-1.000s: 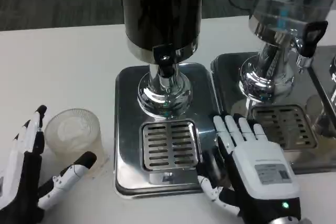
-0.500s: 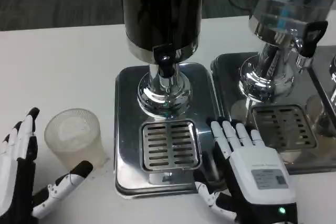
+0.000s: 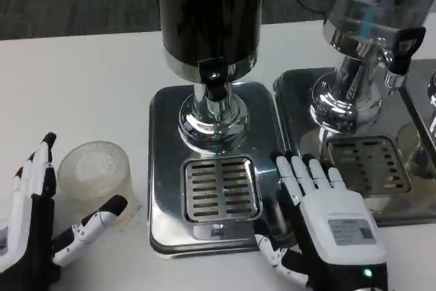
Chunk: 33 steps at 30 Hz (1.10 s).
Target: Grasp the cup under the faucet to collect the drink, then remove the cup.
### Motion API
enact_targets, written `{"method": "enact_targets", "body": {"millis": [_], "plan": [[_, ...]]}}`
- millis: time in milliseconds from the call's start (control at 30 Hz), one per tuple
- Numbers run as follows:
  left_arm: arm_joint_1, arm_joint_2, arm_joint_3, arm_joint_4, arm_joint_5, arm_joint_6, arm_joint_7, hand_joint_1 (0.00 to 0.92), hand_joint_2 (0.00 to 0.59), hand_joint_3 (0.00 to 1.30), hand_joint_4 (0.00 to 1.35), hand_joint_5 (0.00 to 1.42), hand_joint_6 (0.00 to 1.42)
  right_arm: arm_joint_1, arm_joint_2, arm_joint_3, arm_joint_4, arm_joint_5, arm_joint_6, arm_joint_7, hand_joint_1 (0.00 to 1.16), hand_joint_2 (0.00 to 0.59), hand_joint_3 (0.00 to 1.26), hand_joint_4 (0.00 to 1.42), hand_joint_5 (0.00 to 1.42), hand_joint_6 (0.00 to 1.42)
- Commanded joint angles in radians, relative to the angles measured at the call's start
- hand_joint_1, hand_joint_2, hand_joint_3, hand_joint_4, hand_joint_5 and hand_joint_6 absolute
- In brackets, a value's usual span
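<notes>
Two hands in play, nothing gripped yet. Left hand [image 3: 37, 226] near the table's front-left corner, fingers spread, thumb reaching under the near side of the clear plastic cup [image 3: 95, 178] — just beside it, maybe grazing, can't tell for sure. Right hand [image 3: 327, 219] lying flat at the front-right edge of the steel drip tray [image 3: 167, 168], fingers apart and stretched forward, clamped on nothing.

Risks now: light, soft cup, so likely to skid or tip toward the tray's raised edge on a careless close, or buckle under too hard a squeeze. Needs lifting over that tray edge and centring on the drain grate [image 3: 219, 187] below the faucet [image 3: 215, 86]; off-centre means drink down the grate. Right hand close to that landing spot — collision possible.

Hard to read: cup contents, frosty-looking, empty or not unclear. Dark dispenser [image 3: 210, 11] cut off at the top. Left palm cropped at the picture's edge. Second dispenser [image 3: 368, 32] only partly in frame.
</notes>
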<state>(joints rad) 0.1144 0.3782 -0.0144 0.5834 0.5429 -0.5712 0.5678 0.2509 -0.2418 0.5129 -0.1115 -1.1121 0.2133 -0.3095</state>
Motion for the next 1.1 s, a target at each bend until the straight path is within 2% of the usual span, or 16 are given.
{"method": "enact_targets", "body": {"millis": [33, 167, 233, 433, 633, 767, 867, 967, 1100], "plan": [[-0.033, 0.010, -0.022, 0.050, -0.008, -0.021, -0.010, 0.116, 0.004, 0.00, 0.00, 0.01, 0.00, -0.003, 0.002, -0.001, -0.005, 0.002, -0.005, -0.011, 0.36, 0.389, 0.00, 0.00, 0.00, 0.00], [-0.070, 0.015, -0.047, 0.088, -0.005, -0.012, -0.029, 0.198, 0.045, 0.00, 0.00, 0.02, 0.00, 0.001, 0.002, 0.000, -0.011, -0.011, 0.004, -0.015, 0.35, 0.386, 0.00, 0.00, 0.00, 0.00], [-0.084, 0.014, -0.052, 0.112, -0.013, -0.010, -0.029, 0.221, 0.044, 0.00, 0.00, 0.03, 0.01, -0.002, 0.004, -0.002, -0.007, -0.010, 0.005, -0.016, 0.35, 0.384, 0.00, 0.00, 0.00, 0.00], [-0.134, -0.001, -0.066, 0.180, -0.029, -0.038, -0.011, 0.190, 0.031, 0.00, 0.00, 0.09, 0.08, -0.007, -0.001, 0.000, -0.011, -0.010, 0.006, -0.005, 0.35, 0.381, 0.00, 0.00, 0.00, 0.00], [-0.152, -0.004, -0.077, 0.231, -0.028, -0.082, 0.034, 0.204, 0.037, 0.00, 0.00, 0.20, 0.20, -0.012, -0.003, -0.002, -0.004, 0.005, -0.006, -0.006, 0.35, 0.385, 0.00, 0.00, 0.00, 0.01], [-0.173, 0.003, -0.076, 0.278, -0.062, -0.109, -0.002, 0.205, 0.037, 0.00, 0.00, 0.22, 0.22, -0.017, -0.003, 0.003, -0.002, -0.003, 0.003, 0.005, 0.37, 0.370, 0.00, 0.00, 0.00, 0.03], [-0.179, 0.005, -0.079, 0.289, -0.066, -0.133, 0.015, 0.240, 0.044, 0.02, 0.09, 0.33, 0.36, -0.019, -0.004, 0.004, -0.002, -0.004, 0.004, 0.005, 0.37, 0.370, 0.00, 0.00, 0.00, 0.04], [-0.182, 0.005, -0.084, 0.302, -0.057, -0.154, 0.041, 0.304, 0.064, 0.11, 0.21, 0.45, 0.52, -0.018, -0.005, 0.002, -0.003, -0.003, 0.005, 0.007, 0.37, 0.370, 0.00, 0.00, 0.00, 0.06], [-0.185, 0.007, -0.091, 0.317, -0.043, -0.172, 0.081, 0.330, 0.073, 0.20, 0.33, 0.58, 0.66, -0.021, -0.008, 0.001, -0.003, -0.002, 0.004, 0.010, 0.37, 0.370, 0.00, 0.00, 0.00, 0.07]]}}
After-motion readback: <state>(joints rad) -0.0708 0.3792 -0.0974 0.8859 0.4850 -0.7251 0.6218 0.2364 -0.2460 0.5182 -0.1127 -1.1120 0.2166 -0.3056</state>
